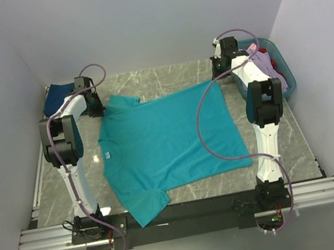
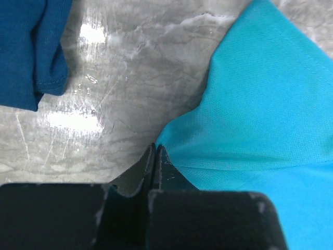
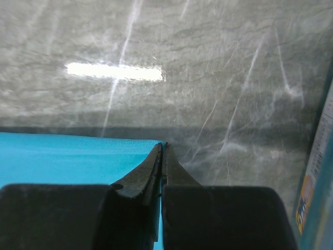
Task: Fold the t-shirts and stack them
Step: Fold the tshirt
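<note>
Top view, teal tee: spread flat and sideways on the table, with its collar toward the left arm and its hem toward the right.
Top view, grippers: the left gripper is at the tee's far sleeve. The right gripper is at its far hem corner.
Top view, other items: a navy tee lies folded just beyond that sleeve. A basket holding more clothes stands beyond the hem.
Left wrist view: the left gripper is clenched on the tip of the teal tee, and the cloth puckers toward the jaws. The navy tee lies apart from it across bare table.
Right wrist view: the right gripper is pinched shut on the corner of the teal tee. The basket is beside that corner.
Step in hand: straightening the tee before the first fold, judging by both far corners being gripped.
Next move: likely letting go of both corners, leaving the tee spread flat.
</note>
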Available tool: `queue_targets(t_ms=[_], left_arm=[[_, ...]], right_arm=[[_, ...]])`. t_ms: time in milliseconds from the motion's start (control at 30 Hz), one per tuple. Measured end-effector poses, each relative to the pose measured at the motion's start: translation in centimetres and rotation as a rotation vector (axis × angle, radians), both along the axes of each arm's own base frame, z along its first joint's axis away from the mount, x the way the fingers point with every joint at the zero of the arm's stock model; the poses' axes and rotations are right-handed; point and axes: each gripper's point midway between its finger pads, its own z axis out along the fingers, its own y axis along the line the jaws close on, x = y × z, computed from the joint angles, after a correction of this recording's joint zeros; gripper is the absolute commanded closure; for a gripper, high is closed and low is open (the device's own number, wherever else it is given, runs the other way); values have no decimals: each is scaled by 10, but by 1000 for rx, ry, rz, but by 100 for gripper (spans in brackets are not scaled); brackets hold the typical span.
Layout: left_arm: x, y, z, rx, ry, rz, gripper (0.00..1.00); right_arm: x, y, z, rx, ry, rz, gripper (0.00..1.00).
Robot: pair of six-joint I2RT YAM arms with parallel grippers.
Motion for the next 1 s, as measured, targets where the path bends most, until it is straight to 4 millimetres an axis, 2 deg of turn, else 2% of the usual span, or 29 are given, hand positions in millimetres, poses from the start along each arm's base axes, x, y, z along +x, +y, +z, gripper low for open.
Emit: queue_targets(t_ms=[200,367,667,1000], left_arm=[[-1,-2,18,-9,-33,-6,99],[-9,-3,34,-15,-55,-10,99],[-39,-3,34,-20,3,-5,99],[-69,-5,43,-40,41,29,99]], right_arm=[[-1,-2,17,13,-14,-47,100],[-8,-4,13,24,18,-94,100],[-38,-11,-5,20,116,-180,100],[-64,-28,19,47,123,-277,100]])
